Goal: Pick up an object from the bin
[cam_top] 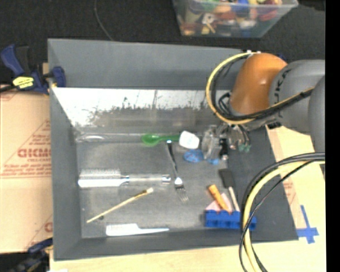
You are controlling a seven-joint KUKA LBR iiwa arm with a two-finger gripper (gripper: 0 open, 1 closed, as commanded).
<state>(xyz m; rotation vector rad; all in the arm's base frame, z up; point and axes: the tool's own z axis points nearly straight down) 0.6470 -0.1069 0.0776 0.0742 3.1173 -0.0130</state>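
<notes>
Grey metal bin point(119, 157) first: your pincer point(218, 145) sits low near its back wall, right side; wide or narrow, you cannot tell. The white lump point(188, 140) and small blue piece point(194, 156) lie just beside it. Closing here may nudge either away, or catch both.

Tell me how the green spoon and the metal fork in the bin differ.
The green spoon is bright green all over; the fork is silvery metal with a dark handle. The spoon lies crosswise along the back wall, while the fork runs roughly back to front, tines toward the near side. Both are slim utensils lying flat on the bin floor.
</notes>
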